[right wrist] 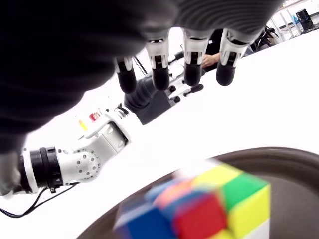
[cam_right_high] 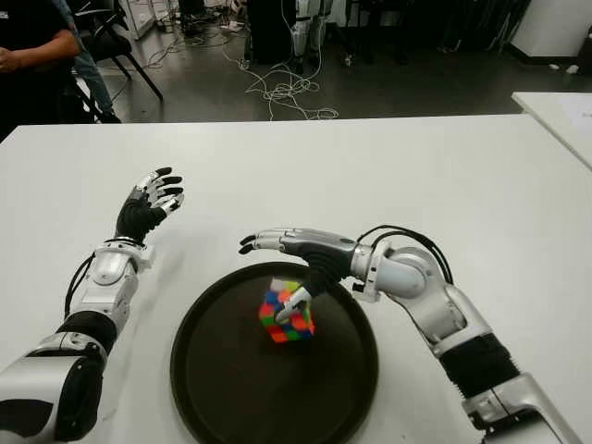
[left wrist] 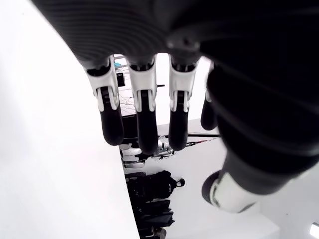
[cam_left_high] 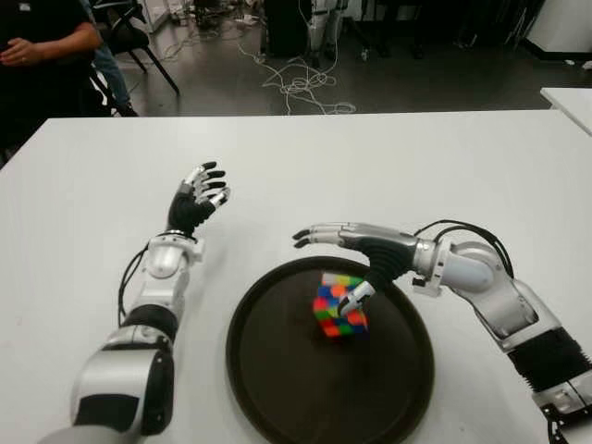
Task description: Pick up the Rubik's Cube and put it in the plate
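The Rubik's Cube [cam_left_high: 339, 305] sits inside the round dark plate [cam_left_high: 277, 370], toward its far side. My right hand [cam_left_high: 331, 266] hovers over the plate's far rim with its four fingers [right wrist: 158, 69] stretched out straight. Its thumb tip shows in front of the cube's middle. The right wrist view shows the cube [right wrist: 199, 209] below the open palm, not clasped. My left hand [cam_left_high: 198, 199] shows left of the plate, beyond its rim, fingers loosely spread and holding nothing.
The white table [cam_left_high: 388, 166] stretches wide beyond the plate. A person [cam_left_high: 42, 46] sits at the far left corner near a chair [cam_left_high: 139, 37]. Cables [cam_left_high: 296, 83] lie on the floor behind, and another white table [cam_left_high: 572, 100] shows at the right edge.
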Robot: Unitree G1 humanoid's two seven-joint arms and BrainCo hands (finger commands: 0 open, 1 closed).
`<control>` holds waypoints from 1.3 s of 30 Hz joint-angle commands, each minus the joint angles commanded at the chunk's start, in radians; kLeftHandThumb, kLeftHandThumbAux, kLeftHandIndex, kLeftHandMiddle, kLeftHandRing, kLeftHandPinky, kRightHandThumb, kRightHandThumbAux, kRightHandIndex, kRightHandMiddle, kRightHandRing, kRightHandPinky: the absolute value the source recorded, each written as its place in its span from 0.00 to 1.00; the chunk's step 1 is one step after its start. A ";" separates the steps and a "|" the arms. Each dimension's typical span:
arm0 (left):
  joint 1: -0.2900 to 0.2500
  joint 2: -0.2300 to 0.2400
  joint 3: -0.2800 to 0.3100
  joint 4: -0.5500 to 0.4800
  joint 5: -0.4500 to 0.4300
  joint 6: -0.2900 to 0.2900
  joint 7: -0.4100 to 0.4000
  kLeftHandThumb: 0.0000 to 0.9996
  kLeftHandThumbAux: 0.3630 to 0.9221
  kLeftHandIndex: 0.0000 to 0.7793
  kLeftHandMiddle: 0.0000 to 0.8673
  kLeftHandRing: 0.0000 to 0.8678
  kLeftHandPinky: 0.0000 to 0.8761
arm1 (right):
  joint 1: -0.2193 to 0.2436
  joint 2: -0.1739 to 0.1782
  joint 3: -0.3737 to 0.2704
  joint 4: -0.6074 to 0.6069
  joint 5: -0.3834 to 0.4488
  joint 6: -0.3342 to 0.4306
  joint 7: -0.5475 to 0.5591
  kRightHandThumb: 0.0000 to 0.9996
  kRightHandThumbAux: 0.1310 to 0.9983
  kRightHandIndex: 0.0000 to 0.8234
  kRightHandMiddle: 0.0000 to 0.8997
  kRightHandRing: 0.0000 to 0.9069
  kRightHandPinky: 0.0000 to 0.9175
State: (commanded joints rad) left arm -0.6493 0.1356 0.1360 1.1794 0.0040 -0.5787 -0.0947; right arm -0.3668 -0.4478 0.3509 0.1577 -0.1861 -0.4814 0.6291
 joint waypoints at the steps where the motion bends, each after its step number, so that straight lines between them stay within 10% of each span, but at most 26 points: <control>1: 0.000 0.000 -0.001 0.000 0.001 -0.001 0.000 0.14 0.78 0.24 0.29 0.27 0.28 | 0.000 0.001 -0.002 0.003 0.003 -0.003 -0.001 0.00 0.28 0.00 0.00 0.00 0.00; 18: -0.002 0.010 -0.013 0.009 0.024 0.001 0.021 0.10 0.75 0.24 0.29 0.26 0.25 | -0.109 -0.013 -0.226 0.191 0.260 -0.001 0.039 0.00 0.23 0.04 0.09 0.05 0.06; 24: -0.002 0.010 -0.011 0.011 0.020 -0.008 0.011 0.11 0.74 0.25 0.29 0.27 0.26 | -0.054 0.051 -0.325 0.187 0.210 -0.002 -0.183 0.00 0.47 0.30 0.35 0.34 0.36; 29: -0.005 0.014 -0.012 0.011 0.021 -0.004 0.006 0.13 0.75 0.26 0.29 0.27 0.27 | -0.104 0.124 -0.396 0.426 0.170 -0.029 -0.419 0.02 0.68 0.55 0.63 0.67 0.71; 39: -0.005 0.014 -0.010 0.014 0.020 -0.002 0.005 0.13 0.74 0.25 0.29 0.28 0.28 | -0.228 0.171 -0.501 0.827 0.272 0.116 -0.491 0.07 0.80 0.62 0.72 0.75 0.78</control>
State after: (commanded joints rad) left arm -0.6544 0.1500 0.1255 1.1933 0.0237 -0.5807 -0.0898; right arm -0.5948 -0.2770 -0.1501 0.9846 0.0860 -0.3649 0.1377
